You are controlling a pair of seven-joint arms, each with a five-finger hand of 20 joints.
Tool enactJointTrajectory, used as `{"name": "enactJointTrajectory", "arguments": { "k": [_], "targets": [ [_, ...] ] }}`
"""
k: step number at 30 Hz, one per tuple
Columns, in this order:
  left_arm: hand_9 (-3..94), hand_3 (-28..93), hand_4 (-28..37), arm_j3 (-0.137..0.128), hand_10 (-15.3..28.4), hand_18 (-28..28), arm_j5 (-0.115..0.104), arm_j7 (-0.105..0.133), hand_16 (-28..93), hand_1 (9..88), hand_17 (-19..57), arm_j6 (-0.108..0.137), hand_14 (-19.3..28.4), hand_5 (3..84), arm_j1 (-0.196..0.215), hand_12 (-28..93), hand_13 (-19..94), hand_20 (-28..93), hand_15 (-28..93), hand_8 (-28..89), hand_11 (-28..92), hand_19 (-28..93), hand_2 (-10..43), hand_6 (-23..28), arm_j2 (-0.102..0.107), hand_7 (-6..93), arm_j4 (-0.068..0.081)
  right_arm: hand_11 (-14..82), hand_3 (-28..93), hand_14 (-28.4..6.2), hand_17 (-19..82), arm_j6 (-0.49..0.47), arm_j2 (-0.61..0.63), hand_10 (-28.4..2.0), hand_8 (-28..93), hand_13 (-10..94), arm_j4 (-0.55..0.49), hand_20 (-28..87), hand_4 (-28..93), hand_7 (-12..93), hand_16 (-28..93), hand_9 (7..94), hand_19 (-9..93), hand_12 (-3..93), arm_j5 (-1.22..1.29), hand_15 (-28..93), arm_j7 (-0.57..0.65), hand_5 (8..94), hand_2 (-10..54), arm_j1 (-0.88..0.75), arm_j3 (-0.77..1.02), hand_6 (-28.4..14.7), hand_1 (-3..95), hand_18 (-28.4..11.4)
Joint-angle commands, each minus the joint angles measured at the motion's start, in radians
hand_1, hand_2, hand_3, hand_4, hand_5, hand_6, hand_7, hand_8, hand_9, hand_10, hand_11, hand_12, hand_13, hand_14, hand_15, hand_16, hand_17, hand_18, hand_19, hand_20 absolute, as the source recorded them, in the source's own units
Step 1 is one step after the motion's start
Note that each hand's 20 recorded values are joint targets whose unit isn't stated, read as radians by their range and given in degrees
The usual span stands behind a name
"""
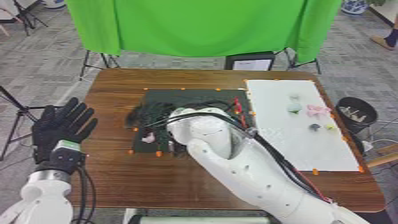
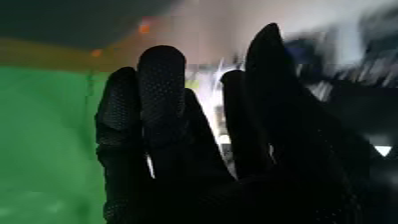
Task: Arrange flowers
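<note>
Fingers [image 1: 67,111] of the left hand [image 1: 53,134] are spread, released, well left of the white mat [image 1: 280,157] in the head view. On that mat lies a pink flower [image 1: 317,110], likely light, fragile; pinch it low. Right wrist view: the right hand [image 2: 163,105] seems curl-fingered, partly open.

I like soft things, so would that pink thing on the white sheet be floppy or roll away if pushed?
The pink thing looks frilly, so it may be light and floppy. Its uneven, spread-out shape probably won't roll far on the white sheet.
</note>
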Motion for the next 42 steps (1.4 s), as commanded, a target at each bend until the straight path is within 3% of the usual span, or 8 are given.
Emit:
{"name": "enactJointTrajectory", "arguments": {
  "k": [1,7,11,15,24,29,33,42],
  "targets": [
    [40.3,74,-28.3,0.005,16.8,16.6,0.006,-0.014,-7,23.9,-5.8,-0.024,17.2,48.4,0.015,12,28,10,38,-7,20,39,15.9,10.9,-0.019,12.1,-0.004,9.6,86,-15.3,28,0.075,0.159,-16.6,-14,52,-0.094,39,-23,19,18,30.6,78,9.8,0.024,75,0.099,37.0,4.3,-0.006,0.138,-2.4,36.2,-23.5],
    [40.2,73,-28.3,0.016,16.8,16.6,0.03,-0.017,-7,23.9,-5.8,-0.037,17.2,48.3,0.002,12,28,10,38,-7,20,39,15.9,10.9,-0.018,11.9,-0.006,9.9,84,-15.3,29,0.159,0.319,-15.0,-13,53,-0.215,40,-24,17,17,40.0,78,10.5,0.259,73,0.351,43.1,1.8,-0.171,0.41,-3.7,35.9,-23.7],
    [41.4,73,-28.3,0.016,15.1,16.7,0.025,-0.003,-8,24.0,-5.8,-0.044,16.8,48.4,0.01,12,29,10,37,-7,19,39,15.9,10.4,-0.021,11.5,-0.006,10.5,82,-14.8,30,0.191,0.422,-14.0,-12,57,-0.28,39,-23,14,17,46.4,79,10.5,0.243,63,0.424,48.3,4.1,-0.306,0.555,-5.3,35.5,-23.7],
    [42.2,73,-28.3,0.001,14.7,16.7,0.02,0.008,-8,23.9,-5.9,-0.046,16.7,48.7,0.011,12,29,10,36,-7,19,39,15.9,10.2,-0.014,11.5,-0.004,9.8,79,-15.4,30,0.168,0.503,-12.5,-12,58,-0.333,39,-24,13,18,44.7,79,10.5,0.269,60,0.567,46.4,-1.8,-0.427,0.662,-4.5,33.6,-24.4],
    [41.9,73,-28.3,-0.005,15.3,16.7,0.024,0.002,-7,25.1,-5.8,-0.046,16.7,48.7,0.009,12,29,10,36,-7,19,39,16.4,10.2,-0.012,11.5,-0.002,10.8,79,-13.9,32,0.141,0.595,-10.7,-12,60,-0.375,40,-27,14,19,45.4,82,10.6,0.236,61,0.605,46.4,-9.5,-0.724,0.869,-4.0,45.0,-24.1],
    [41.7,73,-28.3,-0.016,15.4,16.7,0.022,0.003,-7,25.0,-5.9,-0.039,16.8,48.7,0.028,12,29,10,37,-7,20,39,16.4,10.4,-0.018,11.6,-0.008,10.2,77,-13.2,31,0.016,0.582,-10.2,-13,59,-0.359,40,-28,14,20,44.0,81,10.3,0.264,60,0.597,44.6,-9.5,-0.707,0.873,-3.2,48.2,-23.9],
    [41.5,73,-28.3,-0.015,15.5,16.7,0.037,-0.012,-7,24.8,-5.9,-0.066,16.9,48.6,0.036,12,29,10,37,-7,20,39,16.3,10.5,-0.024,11.6,-0.009,9.1,76,-13.4,30,-0.033,0.575,-9.9,-12,57,-0.335,40,-28,13,20,40.9,79,9.8,0.273,60,0.588,41.0,-9.5,-0.684,0.869,-3.0,49.7,-24.1],
    [40.7,73,-28.3,-0.007,15.8,16.6,0.034,-0.017,-7,24.4,-5.8,-0.049,16.8,48.1,0.046,12,29,10,37,-7,20,39,15.6,10.7,-0.033,11.8,-0.015,10.7,77,-12.9,31,0.153,0.587,-12.4,-13,58,-0.295,41,-28,15,21,37.9,80,9.1,0.208,62,0.569,39.5,-8.8,-0.696,0.838,-4.3,49.1,-23.6]
  ]
}}
